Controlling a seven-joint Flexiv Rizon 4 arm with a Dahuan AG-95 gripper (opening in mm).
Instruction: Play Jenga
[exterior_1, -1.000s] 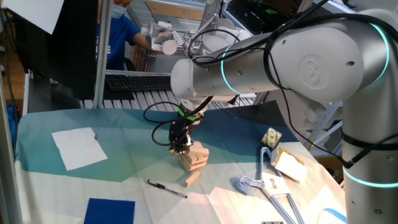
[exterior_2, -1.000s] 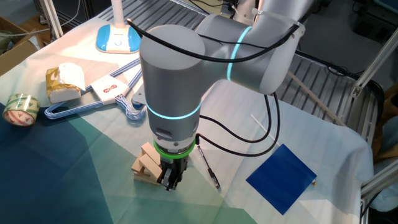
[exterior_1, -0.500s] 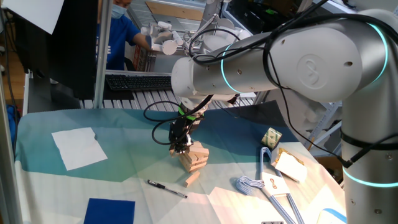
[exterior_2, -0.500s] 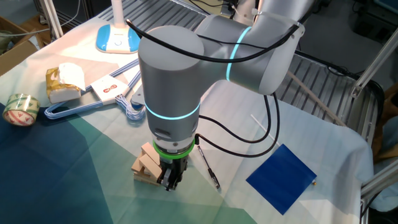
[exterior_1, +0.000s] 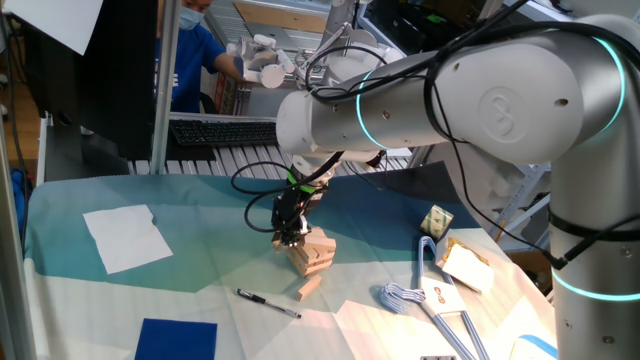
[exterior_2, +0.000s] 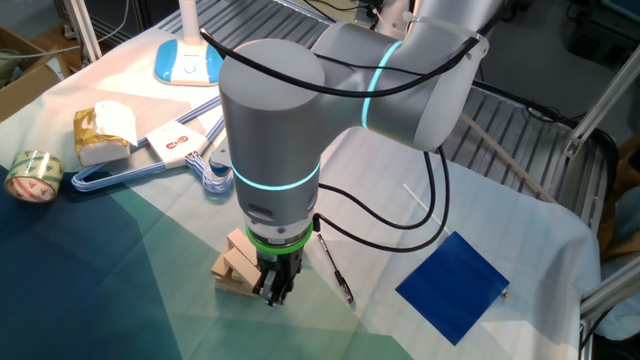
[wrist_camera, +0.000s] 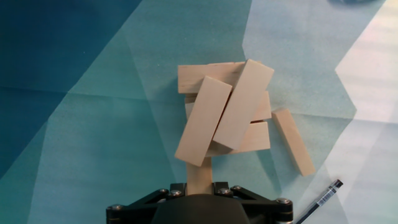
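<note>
The Jenga stack (exterior_1: 314, 254) is a small uneven pile of tan wooden blocks on the teal cloth; it also shows in the other fixed view (exterior_2: 236, 268) and in the hand view (wrist_camera: 227, 115), with two top blocks lying skewed. A loose block (wrist_camera: 293, 142) lies to its right, also visible in one fixed view (exterior_1: 309, 289). My gripper (exterior_1: 290, 238) is low beside the stack (exterior_2: 275, 290), shut on a tan block (wrist_camera: 199, 174) that reaches from the jaws (wrist_camera: 199, 186) in under the pile.
A black pen (exterior_1: 267, 303) lies on the cloth near the stack (wrist_camera: 320, 199). A blue square (exterior_2: 452, 286), white paper (exterior_1: 127, 236), hangers (exterior_1: 440, 310), a tape roll (exterior_2: 32, 176) and a wrapped packet (exterior_2: 102, 130) lie around. A person stands behind the table.
</note>
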